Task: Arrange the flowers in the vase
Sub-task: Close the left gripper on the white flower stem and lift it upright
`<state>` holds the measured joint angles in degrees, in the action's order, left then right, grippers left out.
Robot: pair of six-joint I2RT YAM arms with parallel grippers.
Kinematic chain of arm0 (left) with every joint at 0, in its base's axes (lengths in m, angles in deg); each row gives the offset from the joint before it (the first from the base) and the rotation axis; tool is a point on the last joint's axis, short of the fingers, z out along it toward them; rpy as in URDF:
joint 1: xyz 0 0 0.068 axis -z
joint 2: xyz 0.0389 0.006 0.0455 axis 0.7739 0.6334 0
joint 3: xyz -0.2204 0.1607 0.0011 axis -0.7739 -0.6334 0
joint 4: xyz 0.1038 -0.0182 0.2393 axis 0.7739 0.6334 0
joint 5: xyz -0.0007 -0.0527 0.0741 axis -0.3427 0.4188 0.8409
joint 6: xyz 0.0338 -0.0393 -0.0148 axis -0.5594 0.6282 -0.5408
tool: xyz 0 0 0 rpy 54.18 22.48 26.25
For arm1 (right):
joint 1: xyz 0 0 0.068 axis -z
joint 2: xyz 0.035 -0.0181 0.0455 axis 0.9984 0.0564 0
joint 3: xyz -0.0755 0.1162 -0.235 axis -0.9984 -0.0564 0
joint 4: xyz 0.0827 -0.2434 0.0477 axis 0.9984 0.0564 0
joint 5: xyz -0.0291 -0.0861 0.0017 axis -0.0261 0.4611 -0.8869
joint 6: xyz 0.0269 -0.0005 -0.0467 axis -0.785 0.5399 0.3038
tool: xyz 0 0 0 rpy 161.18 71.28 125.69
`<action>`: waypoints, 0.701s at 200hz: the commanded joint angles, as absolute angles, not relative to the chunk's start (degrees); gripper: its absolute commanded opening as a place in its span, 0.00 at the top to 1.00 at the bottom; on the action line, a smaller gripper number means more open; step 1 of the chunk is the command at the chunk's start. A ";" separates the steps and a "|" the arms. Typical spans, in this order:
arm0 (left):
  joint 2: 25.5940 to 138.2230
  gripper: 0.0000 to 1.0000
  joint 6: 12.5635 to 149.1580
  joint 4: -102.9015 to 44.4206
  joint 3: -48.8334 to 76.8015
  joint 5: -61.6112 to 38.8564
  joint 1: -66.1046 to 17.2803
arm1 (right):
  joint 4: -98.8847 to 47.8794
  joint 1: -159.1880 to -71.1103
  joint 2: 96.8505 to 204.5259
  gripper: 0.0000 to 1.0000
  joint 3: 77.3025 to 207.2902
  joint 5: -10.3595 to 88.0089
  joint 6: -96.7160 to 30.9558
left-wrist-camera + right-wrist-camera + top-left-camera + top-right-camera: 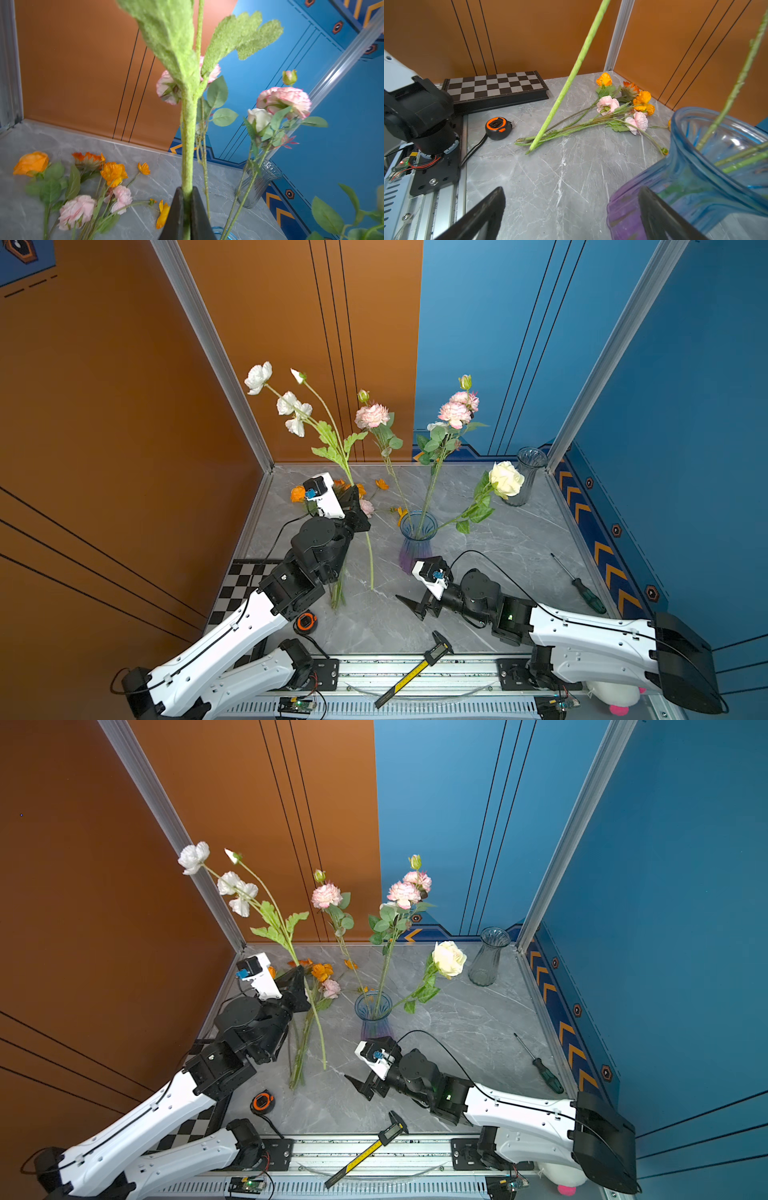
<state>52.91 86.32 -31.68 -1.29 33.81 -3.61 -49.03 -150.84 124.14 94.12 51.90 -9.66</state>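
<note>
My left gripper (355, 495) (187, 191) is shut on the fuzzy green stem (188, 145) of a tall stalk with white blooms (257, 378). The stalk leans toward the back left, and its lower end (532, 146) hangs above the tabletop. A blue and purple glass vase (417, 539) (695, 176) stands mid-table, holding two pink-bloomed stems (455, 412) and a cream rose (506, 479). More flowers (83, 187) (623, 108), orange and pink, lie on the table behind the left gripper. My right gripper (411, 608) (571, 191) hangs open and empty just in front of the vase.
A clear glass vase (525, 477) stands in the back right corner. A screwdriver (582, 589) lies at the right edge and a caliper (415, 672) on the front rail. A tape measure (305, 622) and a chessboard (494, 85) sit at the front left.
</note>
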 commanded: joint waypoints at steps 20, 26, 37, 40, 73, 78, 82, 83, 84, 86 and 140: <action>56.99 1.00 68.47 -50.67 4.16 39.04 1.21 | -51.80 -150.23 120.52 0.00 91.62 56.48 -10.56; 57.39 1.00 68.02 -52.27 4.13 39.04 1.54 | -51.74 -150.14 119.76 0.00 91.33 56.67 -10.53; 58.18 1.00 67.38 -55.32 4.01 39.04 2.14 | -50.94 -150.14 118.04 0.00 90.94 57.11 -10.12; 58.40 1.00 67.19 -56.21 3.93 39.02 2.30 | -50.75 -150.14 117.51 0.00 90.77 57.20 -10.01; 60.67 1.00 66.42 -65.60 3.27 39.04 4.30 | -51.11 -148.70 113.03 0.00 88.55 58.35 -9.96; 61.11 1.00 66.24 -67.17 3.12 39.04 4.51 | -51.04 -148.31 112.77 0.00 88.46 58.33 -10.16; 61.55 1.00 66.15 -68.53 3.01 39.04 4.69 | -51.02 -147.96 112.73 0.00 88.43 58.22 -10.45; 61.64 1.00 66.12 -68.92 2.99 39.04 4.72 | -51.02 -147.90 112.72 0.00 88.43 58.25 -10.44; 61.82 1.00 66.07 -69.25 2.99 39.04 4.78 | -51.02 -147.90 112.72 0.00 88.43 58.25 -10.44; 61.99 1.00 66.03 -69.78 2.98 39.04 4.76 | -50.94 -147.71 112.72 0.00 88.40 58.22 -10.62; 68.18 1.00 64.26 -87.28 1.89 36.59 6.08 | -50.94 -145.96 113.42 0.00 88.59 56.61 -12.19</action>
<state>66.24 66.58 -73.97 3.19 37.48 5.20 -50.00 -146.42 113.28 89.23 56.67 -10.80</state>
